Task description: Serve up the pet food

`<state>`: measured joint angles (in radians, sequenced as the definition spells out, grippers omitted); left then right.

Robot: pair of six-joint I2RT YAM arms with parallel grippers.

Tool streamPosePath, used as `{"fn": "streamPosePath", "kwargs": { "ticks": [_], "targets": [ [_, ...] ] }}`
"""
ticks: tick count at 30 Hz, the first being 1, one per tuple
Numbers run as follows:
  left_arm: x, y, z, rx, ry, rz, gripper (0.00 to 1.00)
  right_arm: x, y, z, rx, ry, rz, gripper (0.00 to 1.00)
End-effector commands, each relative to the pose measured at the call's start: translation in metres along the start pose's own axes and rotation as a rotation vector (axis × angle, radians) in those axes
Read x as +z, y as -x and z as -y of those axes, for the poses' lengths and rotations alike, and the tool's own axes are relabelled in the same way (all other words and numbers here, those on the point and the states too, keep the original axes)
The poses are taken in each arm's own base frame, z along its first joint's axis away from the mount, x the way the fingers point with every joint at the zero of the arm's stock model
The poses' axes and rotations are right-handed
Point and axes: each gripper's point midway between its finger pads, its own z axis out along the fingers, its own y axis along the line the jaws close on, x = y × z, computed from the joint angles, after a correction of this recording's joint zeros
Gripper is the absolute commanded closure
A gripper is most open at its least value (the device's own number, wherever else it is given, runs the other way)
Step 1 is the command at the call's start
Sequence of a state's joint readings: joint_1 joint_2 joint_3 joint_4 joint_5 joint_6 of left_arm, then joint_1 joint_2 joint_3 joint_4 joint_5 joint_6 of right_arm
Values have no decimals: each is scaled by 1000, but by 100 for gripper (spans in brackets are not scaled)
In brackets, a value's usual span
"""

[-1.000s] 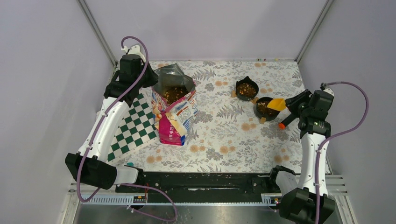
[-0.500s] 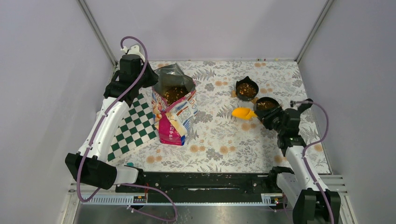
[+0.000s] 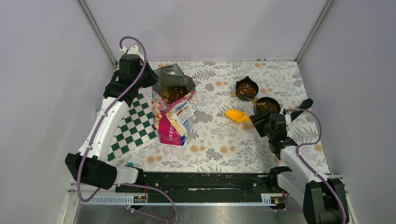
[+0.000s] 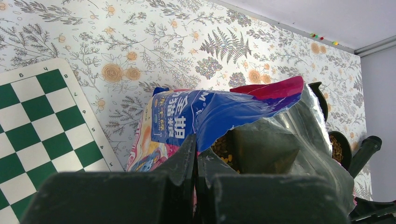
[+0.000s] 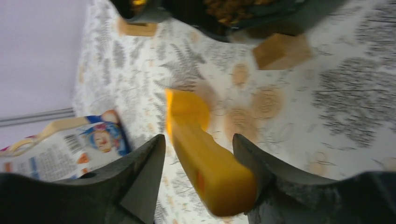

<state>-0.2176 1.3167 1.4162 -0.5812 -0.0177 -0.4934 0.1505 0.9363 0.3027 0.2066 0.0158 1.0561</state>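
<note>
The pet food (image 3: 174, 93) is brown kibble in the open pink-blue-white bag (image 3: 175, 112) at the left centre, and it also fills both black bowls (image 3: 246, 88) (image 3: 266, 105). My left gripper (image 3: 150, 78) is shut on the bag's rim. In the left wrist view its fingers (image 4: 196, 142) pinch the blue edge of the bag (image 4: 224, 109), with kibble (image 4: 222, 147) visible just inside. My right gripper (image 5: 198, 140) is open low over the table. The orange scoop (image 5: 205, 168) (image 3: 237, 115) lies between its fingers, touching the right one only.
A green-and-white chessboard (image 3: 135, 123) lies left of the bag. Small wooden blocks (image 5: 280, 49) sit beside the bowls. Grey walls enclose the flowered table (image 3: 219, 140) on three sides. The black rail of the arm bases runs along the near edge.
My right arm swung down and left from over the nearer bowl, carrying the scoop to the table left of the bowls. Its jaws now stand apart. The left arm held still.
</note>
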Motion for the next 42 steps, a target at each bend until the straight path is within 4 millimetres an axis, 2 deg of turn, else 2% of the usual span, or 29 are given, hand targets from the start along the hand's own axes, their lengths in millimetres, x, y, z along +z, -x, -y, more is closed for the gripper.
{"fn": "streamPosePath", "kwargs": {
  "ticks": [1,3,5,10,13,15,18,21,24,28,31,33,36,38,42],
  "targets": [
    [-19,29,12,-9,-54,98,100,-8,18,37,-57,-204,99,32],
    [-20,31,11,-1,-53,106,100,-17,26,46,-79,-284,121,23],
    [-20,34,11,3,-52,111,100,-25,33,46,-98,-318,140,19],
    [-20,37,15,1,-71,109,100,-42,49,26,-123,-329,163,11],
    [-20,38,15,9,-71,111,100,-57,60,16,-160,-367,174,11],
    [-18,39,14,23,-63,111,100,-64,68,-1,-226,-340,198,11],
    [-14,41,13,43,-56,107,100,-63,67,-39,-306,-226,185,12],
    [-10,42,12,52,-46,97,100,-58,52,-92,-421,-52,125,13],
    [-9,47,9,59,-28,112,100,-58,28,-151,-509,137,69,18],
    [-9,53,12,53,-35,120,100,-67,-25,-228,-684,360,-37,21],
    [-8,53,14,24,-42,120,100,-85,-71,-271,-813,503,-94,20],
    [-7,52,15,-19,-40,118,100,-99,-103,-291,-879,584,-143,20],
    [-7,53,19,-79,-50,119,100,-118,-133,-311,-949,636,-197,20],
    [-8,55,21,-113,-58,125,100,-131,-143,-324,-995,654,-195,21],
    [-13,59,31,-152,-96,128,100,-145,-153,-327,-982,610,-202,26]
  ]
}}
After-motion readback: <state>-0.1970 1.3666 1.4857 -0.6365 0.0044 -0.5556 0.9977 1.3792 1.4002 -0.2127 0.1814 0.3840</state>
